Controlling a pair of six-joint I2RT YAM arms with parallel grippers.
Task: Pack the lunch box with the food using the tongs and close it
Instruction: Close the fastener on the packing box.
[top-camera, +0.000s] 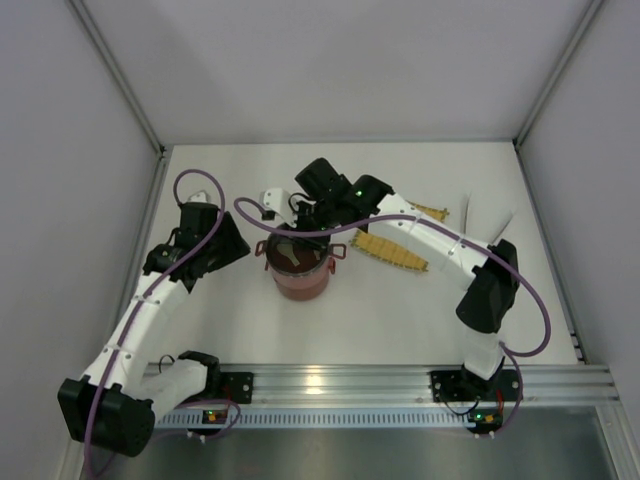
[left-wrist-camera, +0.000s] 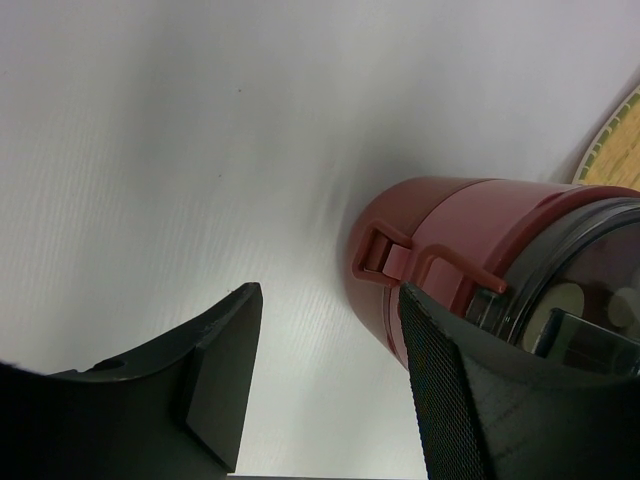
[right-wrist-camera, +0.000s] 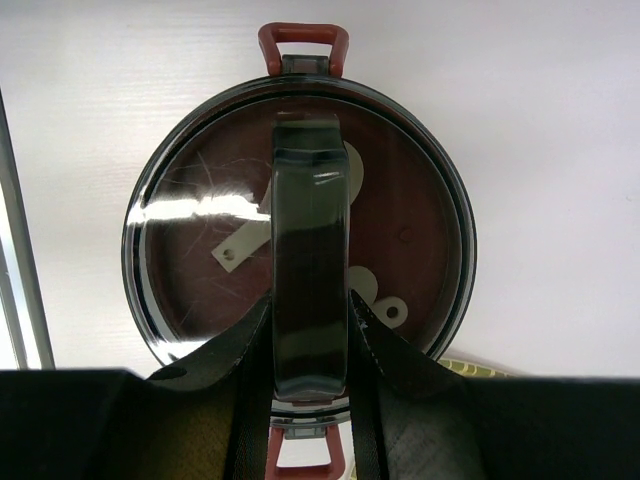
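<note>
The dark-red lunch box (top-camera: 300, 278) stands stacked in the middle of the table, with its grey see-through domed lid (right-wrist-camera: 190, 250) on top. My right gripper (right-wrist-camera: 310, 300) reaches over it from the right and is shut on the lid's dark handle (right-wrist-camera: 310, 200). Cream spoon-shaped pieces show through the lid. My left gripper (left-wrist-camera: 328, 295) is open at the box's left side with nothing between its fingers; its right finger (left-wrist-camera: 450, 390) is close to the box's red side clasp (left-wrist-camera: 385, 255). The pale tongs (top-camera: 469, 212) lie at the far right. No food is in view.
A yellow woven mat (top-camera: 395, 252) lies right of the box, partly under my right arm. A small white bracket (top-camera: 272, 200) sits on my right gripper. White walls close in the table at the back and both sides.
</note>
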